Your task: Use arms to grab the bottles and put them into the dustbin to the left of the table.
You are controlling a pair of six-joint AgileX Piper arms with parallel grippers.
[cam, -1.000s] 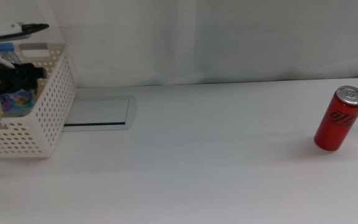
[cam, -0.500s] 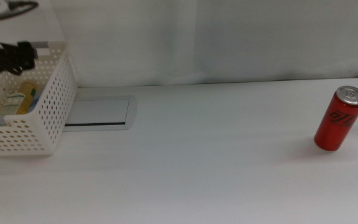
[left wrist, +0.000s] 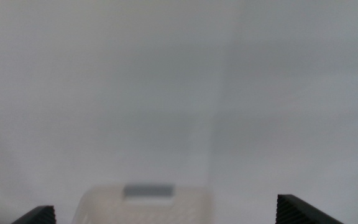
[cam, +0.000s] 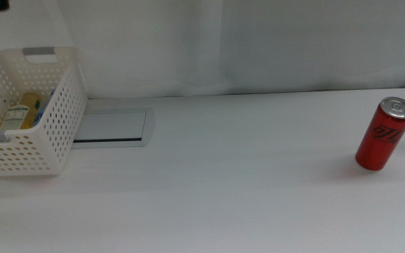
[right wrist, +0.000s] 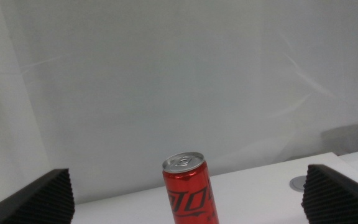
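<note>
The left pincer (left wrist: 160,214) shows only the two ridged black tips of its jaws, set wide apart with nothing between them. Beyond and below the gap, blurred, sits the bin (left wrist: 143,202), its pale rim and a grey handle strip just making it out against a plain grey-white backdrop. In the middle view this pincer is almost out of the picture, only a dark scrap at the upper left corner, well above the bin (cam: 62,105).

The bin is a white rectangular plastic basket with walls pierced by rows of small round holes and grey strips on its short rims. Inside it lies the yellow bottle (cam: 21,112) with a green-white label, and a bit of blue shows just beside it. The bin stands on the smooth white tabletop (cam: 223,183), touching or just overlapping the flat grey inset panel (cam: 111,128).

The right pincer (right wrist: 188,196) likewise holds its jaws far apart, their ribbed black tips at either side. Ahead of the gap, apart from both jaws, stands the can (right wrist: 189,186), a slim red metal cylinder, upright, with a silver pull-tab top and dark lettering. In the middle view the can (cam: 384,134) is far across the tabletop from the bin.
</note>
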